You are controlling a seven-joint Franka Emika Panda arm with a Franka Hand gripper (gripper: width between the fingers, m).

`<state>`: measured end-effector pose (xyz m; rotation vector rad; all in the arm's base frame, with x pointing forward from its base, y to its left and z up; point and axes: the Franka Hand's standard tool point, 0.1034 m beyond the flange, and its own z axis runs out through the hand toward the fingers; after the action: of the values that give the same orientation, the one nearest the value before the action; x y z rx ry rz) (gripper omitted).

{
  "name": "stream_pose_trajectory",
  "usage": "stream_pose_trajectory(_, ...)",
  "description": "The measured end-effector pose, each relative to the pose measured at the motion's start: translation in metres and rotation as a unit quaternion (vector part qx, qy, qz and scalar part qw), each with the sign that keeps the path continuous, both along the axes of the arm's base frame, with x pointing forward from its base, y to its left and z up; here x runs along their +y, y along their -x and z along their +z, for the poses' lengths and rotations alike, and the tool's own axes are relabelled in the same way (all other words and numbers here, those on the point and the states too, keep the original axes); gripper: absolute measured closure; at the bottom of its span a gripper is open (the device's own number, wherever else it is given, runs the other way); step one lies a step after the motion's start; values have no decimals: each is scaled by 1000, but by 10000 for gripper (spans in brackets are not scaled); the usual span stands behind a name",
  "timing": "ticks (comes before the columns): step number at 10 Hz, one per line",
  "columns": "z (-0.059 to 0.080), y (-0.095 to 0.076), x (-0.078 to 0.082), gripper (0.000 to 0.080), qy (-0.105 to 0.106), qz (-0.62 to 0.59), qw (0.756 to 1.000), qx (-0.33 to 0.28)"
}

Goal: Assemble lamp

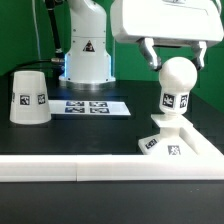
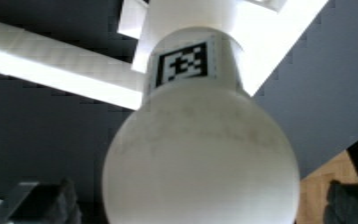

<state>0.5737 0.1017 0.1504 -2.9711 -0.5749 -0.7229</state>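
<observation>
A white lamp bulb [image 1: 178, 90] stands upright on the flat square base [image 1: 196, 141], neck down and round head up, with a black-and-white square tag on its neck. The robot's hand [image 1: 178, 62] hangs directly above the base with its two fingers spread wide, one on either side of the bulb's round head. The wrist view shows dark gaps between the bulb and the fingertips [image 2: 34, 203], so the hand appears to grip nothing. The tapered shade [image 1: 28, 97] sits mouth down on the black counter [image 1: 70, 140], well away from the base toward the exterior view's left. The marker board [image 1: 90, 105] lies between shade and base, and a long white rail [image 1: 100, 168] runs along the counter in front of the base. The bulb looks like light, rigid, smooth plastic. Its rounded head would likely slip under a loose pinch, so the widest part of the head, or the straighter neck, seems the safer hold.
</observation>
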Motion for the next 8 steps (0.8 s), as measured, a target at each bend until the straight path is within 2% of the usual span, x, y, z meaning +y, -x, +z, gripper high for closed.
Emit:
stream_pose_trajectory(1,8,-1,-1,101,2,0,1000,6)
stream_pose_trajectory(5,1,1,0,101,2,2,1000,15)
stream_pose_trajectory(6,-4,5,-3,101,5,3,1000,19)
stream_pose_trajectory(8,-8,8,0,101,10,8,997,80)
